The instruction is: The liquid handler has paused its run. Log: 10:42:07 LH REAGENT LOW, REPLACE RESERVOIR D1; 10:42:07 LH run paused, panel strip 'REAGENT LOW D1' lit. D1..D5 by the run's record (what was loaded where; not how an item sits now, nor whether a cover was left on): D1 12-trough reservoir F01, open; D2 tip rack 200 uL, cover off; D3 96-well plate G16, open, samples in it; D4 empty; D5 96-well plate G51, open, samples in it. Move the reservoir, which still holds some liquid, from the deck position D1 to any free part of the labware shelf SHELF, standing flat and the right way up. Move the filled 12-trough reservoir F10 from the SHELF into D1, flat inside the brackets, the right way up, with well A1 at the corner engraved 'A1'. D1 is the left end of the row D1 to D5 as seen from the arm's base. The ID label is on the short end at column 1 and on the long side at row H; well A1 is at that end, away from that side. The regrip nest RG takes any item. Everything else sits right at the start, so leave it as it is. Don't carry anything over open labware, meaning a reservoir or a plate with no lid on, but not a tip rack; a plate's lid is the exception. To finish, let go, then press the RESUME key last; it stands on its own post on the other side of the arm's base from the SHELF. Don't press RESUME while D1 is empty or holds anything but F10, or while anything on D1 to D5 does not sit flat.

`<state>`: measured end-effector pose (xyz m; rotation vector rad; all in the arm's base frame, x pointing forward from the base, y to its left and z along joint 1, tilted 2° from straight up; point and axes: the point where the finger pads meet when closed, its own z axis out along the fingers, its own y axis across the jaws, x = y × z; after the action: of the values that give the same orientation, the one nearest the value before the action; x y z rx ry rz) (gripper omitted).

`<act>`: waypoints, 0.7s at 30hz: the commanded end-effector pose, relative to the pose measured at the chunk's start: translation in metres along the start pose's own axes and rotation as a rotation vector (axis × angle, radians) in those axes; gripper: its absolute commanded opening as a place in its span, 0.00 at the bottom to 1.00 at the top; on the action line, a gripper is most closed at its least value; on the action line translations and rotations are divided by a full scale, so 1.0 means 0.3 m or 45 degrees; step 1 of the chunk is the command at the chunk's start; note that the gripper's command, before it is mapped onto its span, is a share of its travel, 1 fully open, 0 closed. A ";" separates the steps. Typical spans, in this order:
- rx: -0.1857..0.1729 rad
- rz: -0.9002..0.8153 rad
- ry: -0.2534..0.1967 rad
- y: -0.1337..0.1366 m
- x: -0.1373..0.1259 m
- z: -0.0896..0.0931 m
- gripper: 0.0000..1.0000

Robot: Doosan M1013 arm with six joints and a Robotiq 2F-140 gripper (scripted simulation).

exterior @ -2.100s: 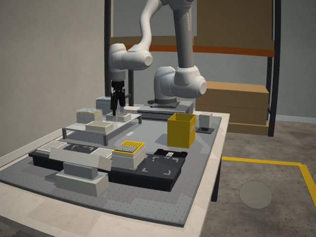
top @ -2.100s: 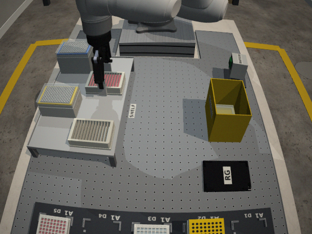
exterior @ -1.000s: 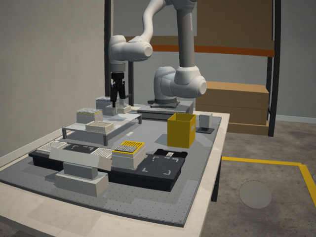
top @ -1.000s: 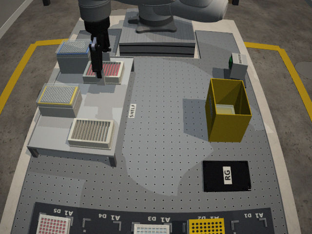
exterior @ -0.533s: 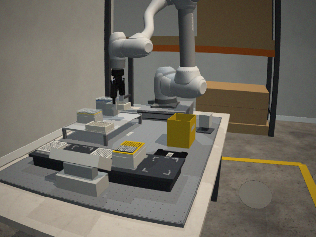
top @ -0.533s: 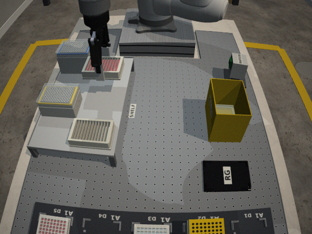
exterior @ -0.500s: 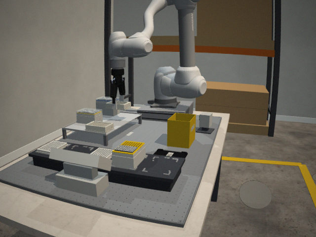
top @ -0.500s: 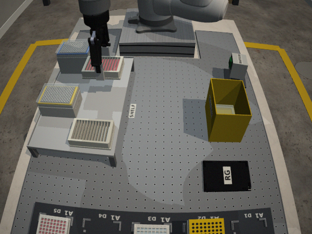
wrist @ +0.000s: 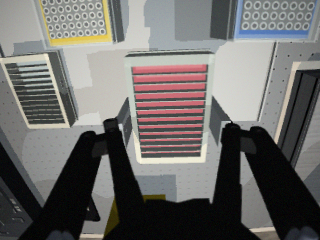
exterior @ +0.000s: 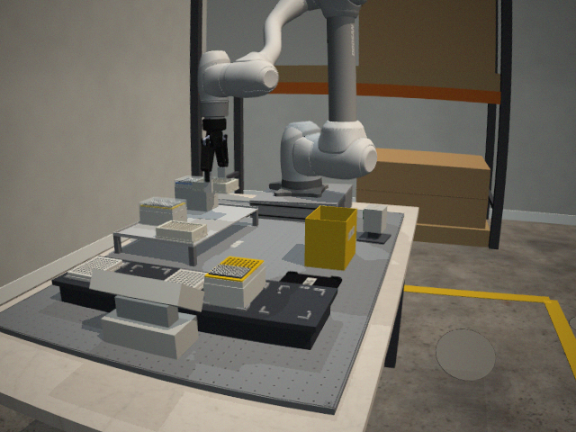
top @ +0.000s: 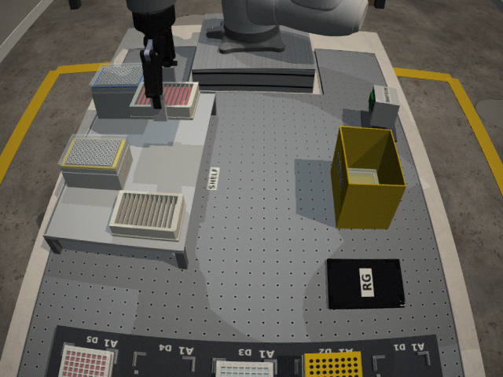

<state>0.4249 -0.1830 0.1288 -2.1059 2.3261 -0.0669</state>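
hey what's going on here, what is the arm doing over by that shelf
The arm's gripper is shut on a reservoir with red-filled troughs and holds it above the back of the labware shelf, next to a blue-rimmed tip rack. A second reservoir, its troughs looking pale, sits on the shelf's front end beside a yellow-rimmed tip rack. On the deck, the D1 brackets hold nothing, so the swap is partway through.

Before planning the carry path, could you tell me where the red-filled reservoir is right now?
The white, red-filled trough reservoir is held in the gripper above the shelf's far end, beside the blue-rimmed tip rack.
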 end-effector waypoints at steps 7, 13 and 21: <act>0.000 0.000 0.000 0.000 0.000 -0.053 0.00; 0.000 0.000 0.000 0.000 0.000 -0.075 0.00; 0.000 0.000 0.000 0.000 0.000 -0.119 0.00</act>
<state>0.4239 -0.1821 0.1602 -2.1059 2.3261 -0.0668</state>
